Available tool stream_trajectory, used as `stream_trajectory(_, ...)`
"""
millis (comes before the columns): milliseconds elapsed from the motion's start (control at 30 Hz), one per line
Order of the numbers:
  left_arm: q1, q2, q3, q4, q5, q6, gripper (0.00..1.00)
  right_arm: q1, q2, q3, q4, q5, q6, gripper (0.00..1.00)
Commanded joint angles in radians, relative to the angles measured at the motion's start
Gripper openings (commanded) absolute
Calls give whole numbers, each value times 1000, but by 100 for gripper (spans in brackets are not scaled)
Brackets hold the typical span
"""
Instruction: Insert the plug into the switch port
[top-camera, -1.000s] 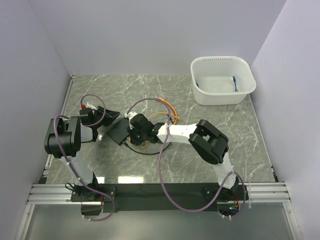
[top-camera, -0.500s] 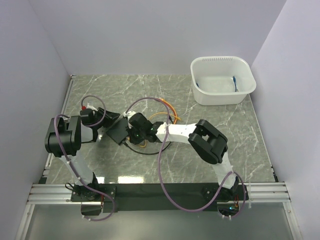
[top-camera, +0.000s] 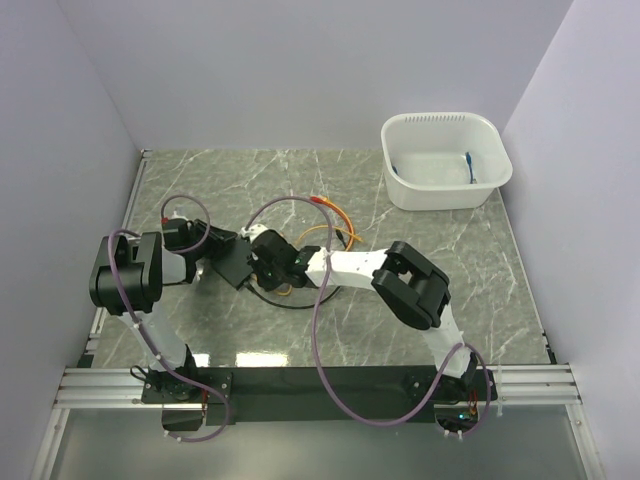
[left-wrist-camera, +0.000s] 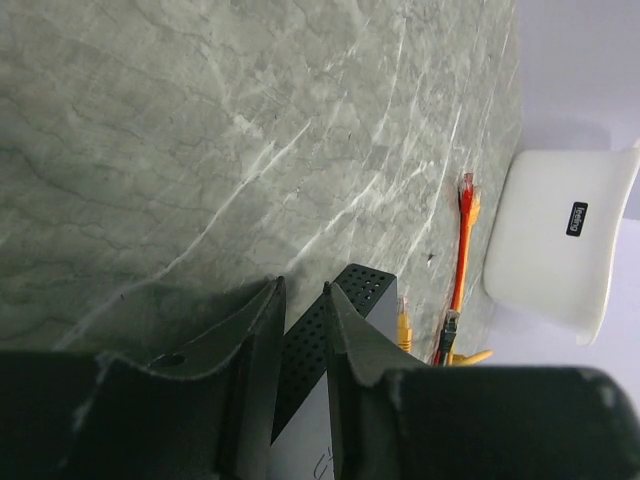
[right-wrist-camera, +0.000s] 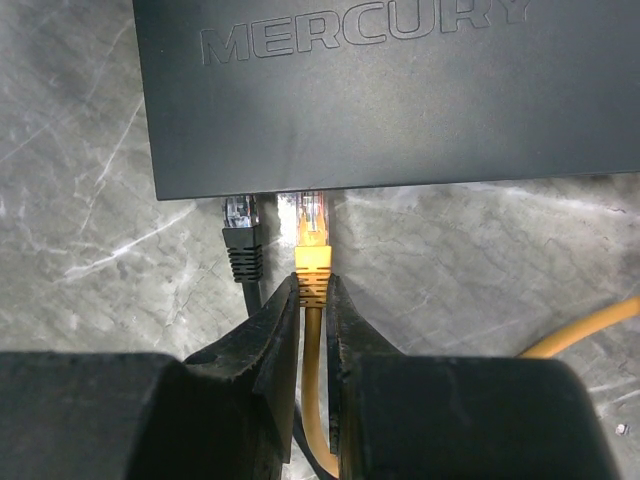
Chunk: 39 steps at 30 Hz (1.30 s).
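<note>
In the last second my right arm (top-camera: 350, 262) has moved a little to the left over the tabletop (top-camera: 430, 330), toward the black box (right-wrist-camera: 400, 90). The box lies in the left half of the tabletop, about midway between the near and the far edge. The right jaws pinch the yellow plug (right-wrist-camera: 312, 225) by its boot, just behind the clear head, and the yellow cable (right-wrist-camera: 318, 400) runs back between them. In the right wrist view the head of the plug meets the edge of the box, where the port must be. Most of the clear head is still outside, so I judge it is at the mouth and not yet seated. The port itself I cannot see. A black plug (right-wrist-camera: 240, 215) sits just beside it on the left, also at that edge. The left jaws are closed on the side of the box that has small holes, and the box has hardly shifted, so this hold works as a brace. What remains, I think, is a straight push with the plug kept level
</note>
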Motion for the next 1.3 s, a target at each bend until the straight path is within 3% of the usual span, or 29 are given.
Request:
stream_trajectory(0,-27,-20,7,-70,-5,22,29,11,6,33,71,57,7,0)
stream_trajectory(433,-50,-14,8,-85,-17,33,29,34,-14,-29,183,123,37,0)
stream_trajectory(1267,-59,-15,8,-88,-19,43,28,54,-10,34,177,302,7,0)
